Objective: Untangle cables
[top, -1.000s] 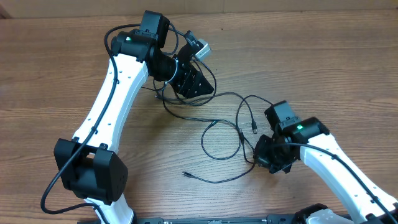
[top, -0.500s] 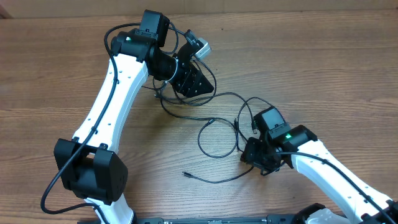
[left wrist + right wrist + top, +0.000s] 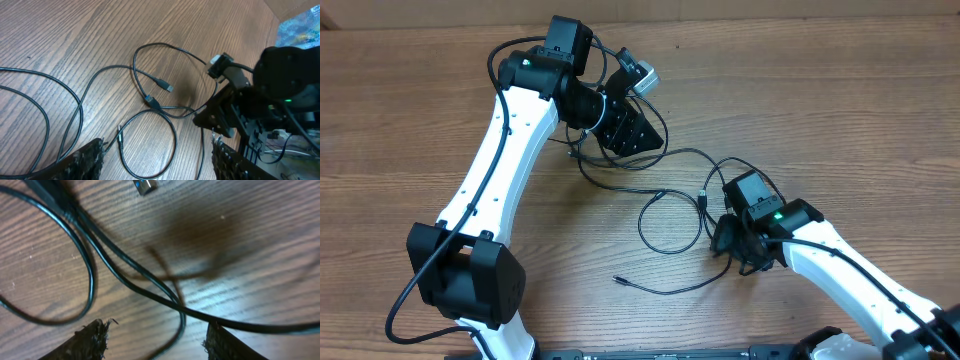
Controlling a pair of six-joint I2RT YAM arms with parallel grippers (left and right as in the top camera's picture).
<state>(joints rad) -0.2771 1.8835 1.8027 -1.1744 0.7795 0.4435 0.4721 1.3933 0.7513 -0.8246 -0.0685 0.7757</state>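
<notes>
Overhead view. Cables (image 3: 642, 222) are seen spread in loose black loops on the wooden counter (image 3: 840, 90), between the two arms. One strand is led up under the left claw (image 3: 638, 135), which is held high over the far middle of the counter. The lower loops lie just beside the right claw (image 3: 735, 248), which is pointed down at the near right. One free end is left lying alone nearer the front edge. The jaws of neither claw can be read from this view.

Left wrist view. Cables (image 3: 151, 102) are shown on the counter (image 3: 75, 30) ahead of the left claw (image 3: 157, 162). Its two fingers are spread wide at the lower corners and nothing is held between them, so it is released. A metal-tipped plug (image 3: 166, 87) lies inside a round loop, and a second loop lies nearer the claw. The right arm (image 3: 260, 100) is seen at the right, its claw set down beside the loops.

Right wrist view. Cables (image 3: 240, 324) are seen close up, crossing on the counter (image 3: 260, 240) just below the right claw (image 3: 159, 341). Its fingers are parted wide, and a strand is passed between them without being pinched, so it is released. A plug (image 3: 145, 186) is cut off by the top edge.
</notes>
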